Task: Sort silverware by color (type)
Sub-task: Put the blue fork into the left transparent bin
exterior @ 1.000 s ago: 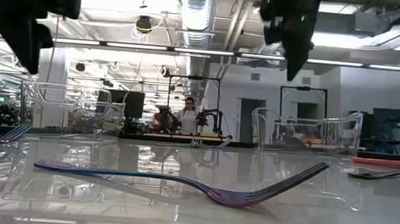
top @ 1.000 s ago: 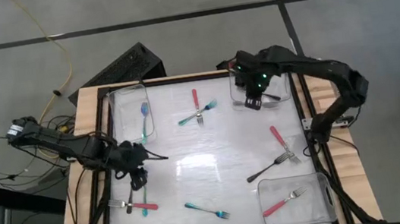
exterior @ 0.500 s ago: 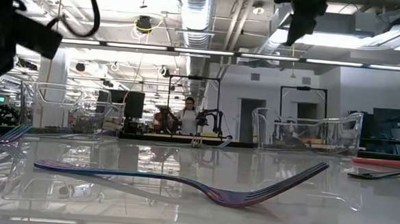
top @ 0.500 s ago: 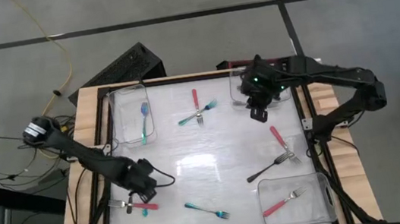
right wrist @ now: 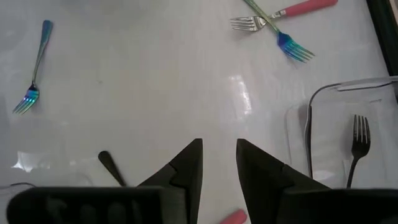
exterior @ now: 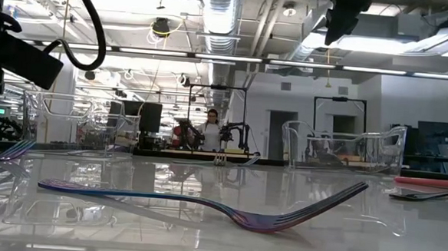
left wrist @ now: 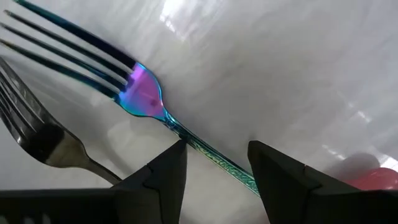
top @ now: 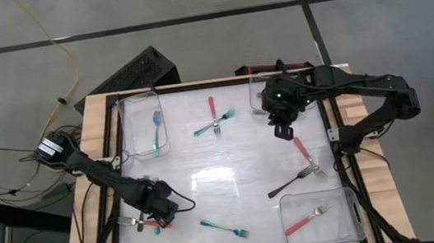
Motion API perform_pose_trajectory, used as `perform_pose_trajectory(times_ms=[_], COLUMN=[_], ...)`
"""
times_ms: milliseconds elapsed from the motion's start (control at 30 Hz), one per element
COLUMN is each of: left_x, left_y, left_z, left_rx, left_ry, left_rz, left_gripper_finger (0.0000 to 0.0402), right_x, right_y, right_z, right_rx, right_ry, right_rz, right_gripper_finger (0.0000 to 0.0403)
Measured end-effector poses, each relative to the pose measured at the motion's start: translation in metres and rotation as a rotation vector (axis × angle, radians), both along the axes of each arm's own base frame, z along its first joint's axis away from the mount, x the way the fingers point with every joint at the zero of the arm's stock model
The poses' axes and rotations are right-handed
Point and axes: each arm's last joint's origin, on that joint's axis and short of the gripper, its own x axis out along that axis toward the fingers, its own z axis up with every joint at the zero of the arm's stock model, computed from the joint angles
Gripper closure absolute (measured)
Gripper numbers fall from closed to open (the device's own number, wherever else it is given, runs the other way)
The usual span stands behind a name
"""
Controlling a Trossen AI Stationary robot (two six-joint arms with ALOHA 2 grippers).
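Observation:
My left gripper (top: pixel 159 215) is low over a small pile of forks (top: pixel 145 223) at the table's near-left. In the left wrist view it is open (left wrist: pixel 214 149), its fingers standing on either side of a blue-teal fork's handle (left wrist: pixel 205 149). A dark fork (left wrist: pixel 46 140) and a pink handle (left wrist: pixel 373 179) lie beside it. My right gripper (top: pixel 283 128) (right wrist: pixel 217 149) hangs open above the table by the far-right tray (top: pixel 257 100). That tray holds a black fork (right wrist: pixel 357 140). More forks lie flat on the table: a pink and teal crossed pair (top: pixel 215 122), a pink one (top: pixel 303 149), a black one (top: pixel 289 184) and a blue one (top: pixel 225 227).
A clear tray (top: pixel 141 122) at far left holds a blue fork (top: pixel 157 132). Another clear tray (top: pixel 352 204) at near right holds a pink-handled fork (top: pixel 308 218). Raised wooden rails (top: pixel 93 128) frame the white table. A person stands far off in the room (exterior: pixel 209 126).
My left gripper has moved toward the near edge and down onto the near-left fork pile. My right gripper has moved from over the far-right tray toward the near edge, stopping over the open table, and has risen in the low view. No fork has moved.

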Motion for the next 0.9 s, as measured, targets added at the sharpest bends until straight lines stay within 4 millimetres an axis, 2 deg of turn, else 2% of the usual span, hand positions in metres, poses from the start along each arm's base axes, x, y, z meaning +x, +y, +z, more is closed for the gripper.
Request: perform_pose_trajectory(times_ms=[167, 500, 800, 900], left_x=[0.001, 0.012, 0.034, 0.053], left_y=[0.001, 0.009, 0.029, 0.039], left_z=[0.000, 0.002, 0.011, 0.019], left_rx=[0.018, 0.055, 0.166, 0.271], left_ry=[-0.011, -0.072, -0.141, -0.265], left_rz=[-0.008, -0.112, -0.224, -0.241], left_gripper_finger=[0.0275, 0.0392, 0.0395, 0.0397], right_x=[-0.001, -0.003, -0.001, 0.000], right_y=[0.000, 0.006, 0.026, 0.034], right_z=[0.000, -0.002, -0.002, -0.002], right_rx=[0.009, 0.036, 0.065, 0.077], right_ry=[0.007, 0.040, 0.041, 0.036], right_rz=[-0.014, -0.032, -0.028, -0.024], right_gripper_finger=[0.0280, 0.0280, 0.0280, 0.0280])
